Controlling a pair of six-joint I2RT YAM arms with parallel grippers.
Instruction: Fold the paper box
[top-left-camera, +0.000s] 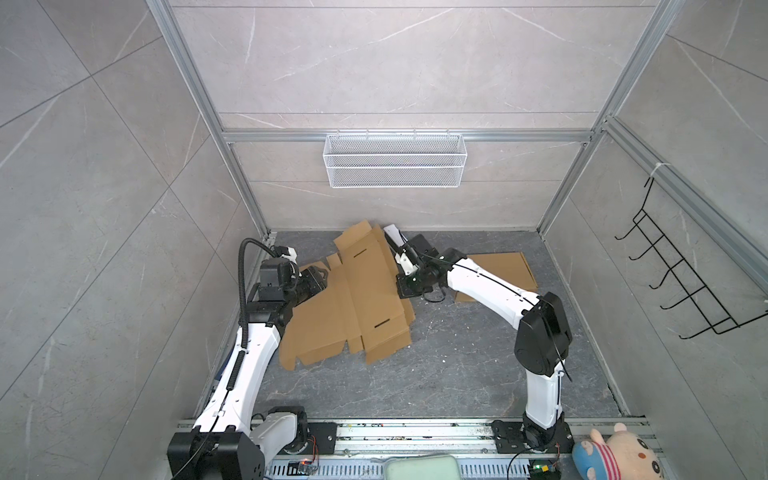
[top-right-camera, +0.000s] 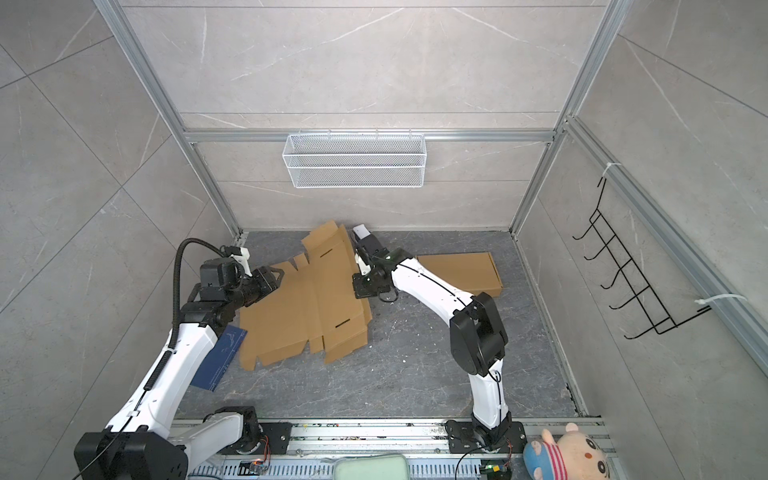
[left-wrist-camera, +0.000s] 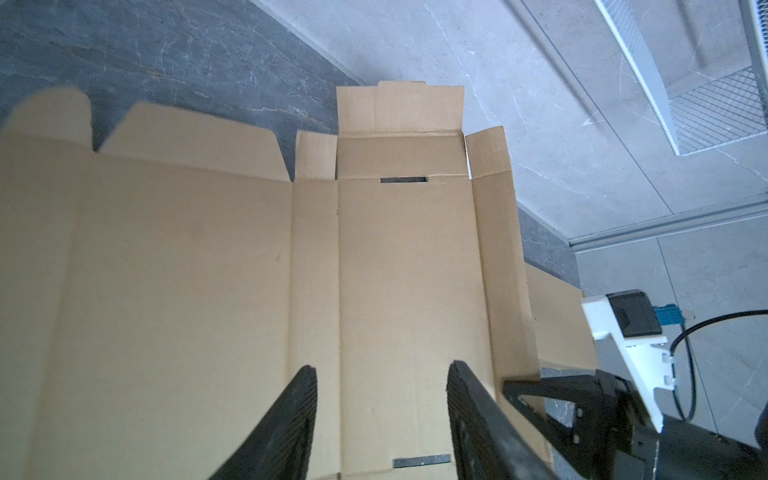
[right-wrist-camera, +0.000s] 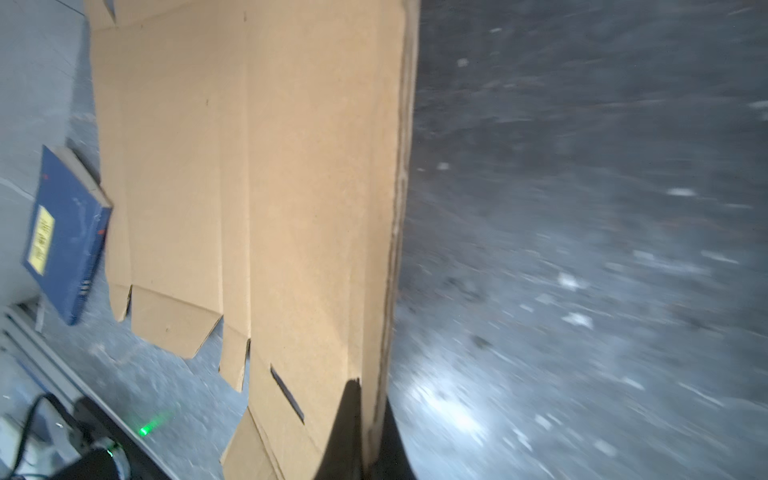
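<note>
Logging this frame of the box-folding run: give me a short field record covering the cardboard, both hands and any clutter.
box: cardboard blank, unfolded, mostly flat on the floor
right hand: shut, pinching the blank's right edge
left hand: open, over the blank's left part, gripping nothing
spare: second flat cardboard, right of the blank
clutter: blue book left of the blank; plush toy at the front right corner

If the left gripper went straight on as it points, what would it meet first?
Likely the flat cardboard box, its middle panel right ahead of the open left gripper; depth is unclear.
</note>
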